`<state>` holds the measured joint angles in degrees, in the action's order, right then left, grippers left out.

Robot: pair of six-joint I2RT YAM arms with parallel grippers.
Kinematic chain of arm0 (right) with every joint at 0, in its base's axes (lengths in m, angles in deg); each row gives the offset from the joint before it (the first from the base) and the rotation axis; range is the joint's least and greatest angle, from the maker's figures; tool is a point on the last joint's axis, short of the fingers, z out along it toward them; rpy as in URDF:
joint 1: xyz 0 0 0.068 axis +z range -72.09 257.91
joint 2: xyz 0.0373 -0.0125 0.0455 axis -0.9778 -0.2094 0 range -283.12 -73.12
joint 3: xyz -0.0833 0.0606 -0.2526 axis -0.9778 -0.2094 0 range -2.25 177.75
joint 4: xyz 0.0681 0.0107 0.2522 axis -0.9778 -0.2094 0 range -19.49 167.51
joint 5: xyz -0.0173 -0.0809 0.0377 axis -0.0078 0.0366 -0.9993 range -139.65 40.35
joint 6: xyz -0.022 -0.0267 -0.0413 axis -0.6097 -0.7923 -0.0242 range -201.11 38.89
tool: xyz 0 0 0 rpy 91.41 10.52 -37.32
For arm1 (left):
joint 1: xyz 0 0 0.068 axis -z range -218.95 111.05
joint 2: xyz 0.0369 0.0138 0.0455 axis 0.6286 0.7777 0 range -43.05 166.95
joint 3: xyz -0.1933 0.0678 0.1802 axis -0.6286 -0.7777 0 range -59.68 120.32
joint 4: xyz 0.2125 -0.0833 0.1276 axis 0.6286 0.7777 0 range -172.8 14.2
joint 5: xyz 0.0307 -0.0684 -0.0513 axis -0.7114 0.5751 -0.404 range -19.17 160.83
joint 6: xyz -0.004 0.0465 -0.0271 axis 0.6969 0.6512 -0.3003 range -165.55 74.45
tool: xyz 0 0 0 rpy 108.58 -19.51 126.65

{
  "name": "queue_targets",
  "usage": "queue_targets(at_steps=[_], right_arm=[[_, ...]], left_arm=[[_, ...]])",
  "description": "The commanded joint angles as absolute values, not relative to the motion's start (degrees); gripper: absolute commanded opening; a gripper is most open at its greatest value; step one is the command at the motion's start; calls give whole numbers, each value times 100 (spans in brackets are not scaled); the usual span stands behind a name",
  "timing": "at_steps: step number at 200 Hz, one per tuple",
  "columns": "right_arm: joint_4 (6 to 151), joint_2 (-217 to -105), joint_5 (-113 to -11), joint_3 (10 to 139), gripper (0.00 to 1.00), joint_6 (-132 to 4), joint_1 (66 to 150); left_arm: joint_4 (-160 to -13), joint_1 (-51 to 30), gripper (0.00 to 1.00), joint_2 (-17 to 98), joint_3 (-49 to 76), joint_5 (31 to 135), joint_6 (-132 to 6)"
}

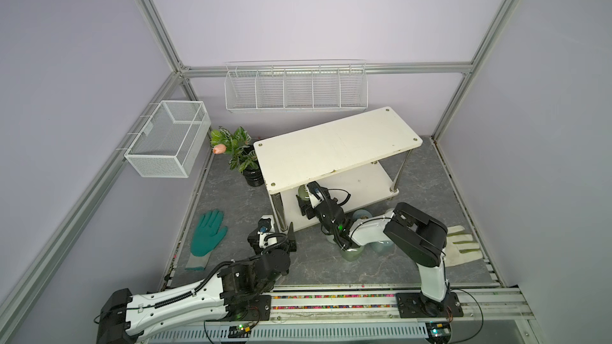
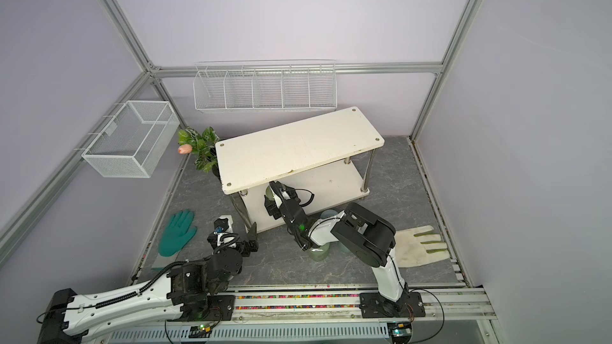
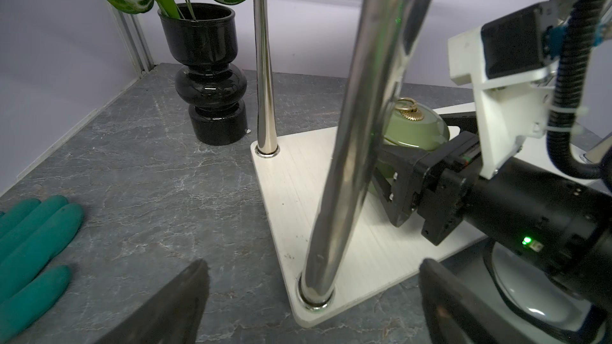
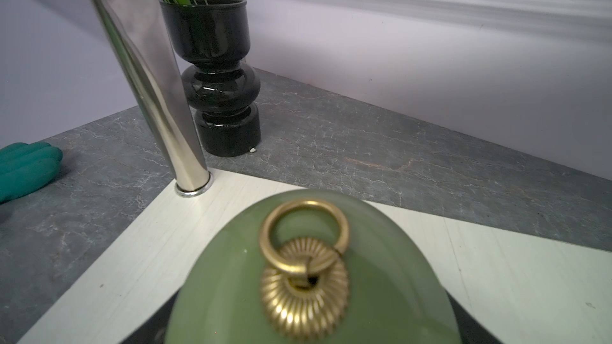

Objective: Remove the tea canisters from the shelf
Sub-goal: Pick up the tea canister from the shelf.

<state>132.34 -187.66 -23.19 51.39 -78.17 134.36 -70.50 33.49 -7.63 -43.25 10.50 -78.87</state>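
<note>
On the shelf (image 1: 337, 147), right jaws clasp olive canister (image 4: 228, 266); left jaws gape.

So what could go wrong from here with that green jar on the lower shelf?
Lifted too high, the olive green canister in the right gripper might strike the shelf's top board just above it. Drawing back, the right arm might knock the canisters on the table beneath it. The canister looks glossy, so it might slip.
</note>
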Motion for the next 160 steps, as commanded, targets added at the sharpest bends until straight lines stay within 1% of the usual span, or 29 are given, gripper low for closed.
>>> queue_targets(at_steps=[1,160], right_arm=[[13438,-18622,-2477,5035,65,-7902,13441],[13195,-17454,-2469,4314,64,-8261,13880]], left_arm=[[-7058,3377,100,-781,-4413,1001,-7859],[-7085,3378,100,-809,-4437,984,-7841]])
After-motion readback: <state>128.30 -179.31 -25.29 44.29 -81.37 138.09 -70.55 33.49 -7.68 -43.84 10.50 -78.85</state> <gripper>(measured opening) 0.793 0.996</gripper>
